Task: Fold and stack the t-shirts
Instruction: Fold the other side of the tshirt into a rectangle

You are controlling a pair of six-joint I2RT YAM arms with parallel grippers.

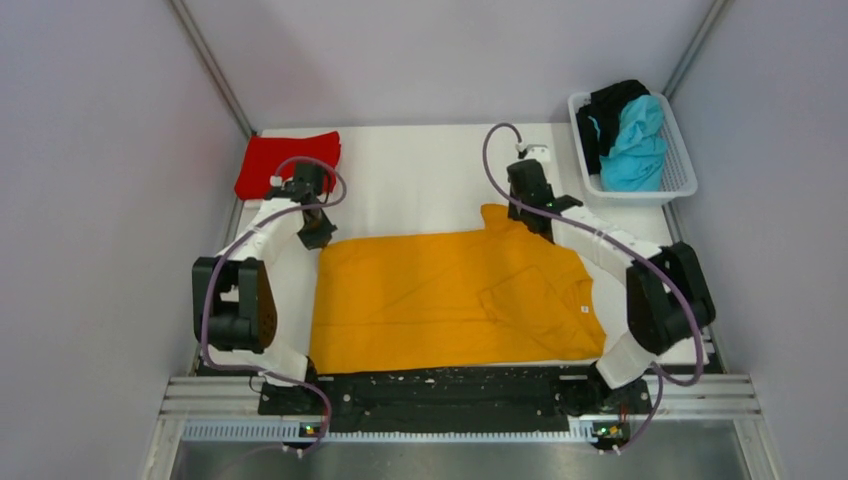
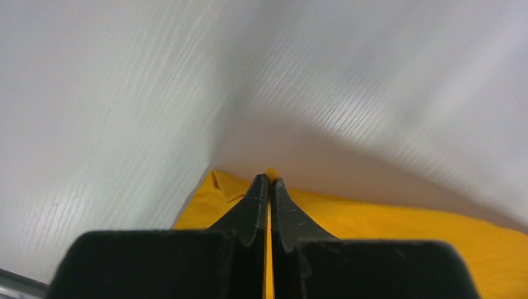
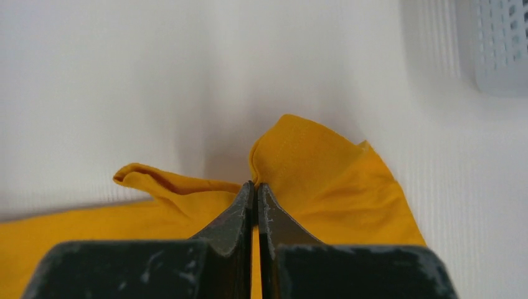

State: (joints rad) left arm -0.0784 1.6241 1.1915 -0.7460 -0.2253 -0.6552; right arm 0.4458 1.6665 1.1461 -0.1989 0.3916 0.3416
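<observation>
The orange-yellow t-shirt (image 1: 450, 300) lies spread across the middle of the table. My left gripper (image 1: 316, 236) is shut on its far left corner; the left wrist view shows the cloth (image 2: 398, 230) pinched between the jaws (image 2: 268, 182). My right gripper (image 1: 532, 216) is shut on the shirt's far right part, near a sleeve (image 3: 336, 180) that is raised in a fold. The red t-shirt (image 1: 285, 160) lies folded at the far left. The turquoise t-shirt (image 1: 635, 145) and the black t-shirt (image 1: 608, 110) lie bunched in a white basket (image 1: 680, 170).
The white basket stands at the far right corner, its corner showing in the right wrist view (image 3: 501, 43). Grey walls enclose the table on three sides. A black mat strip (image 1: 450, 385) runs along the near edge between the arm bases.
</observation>
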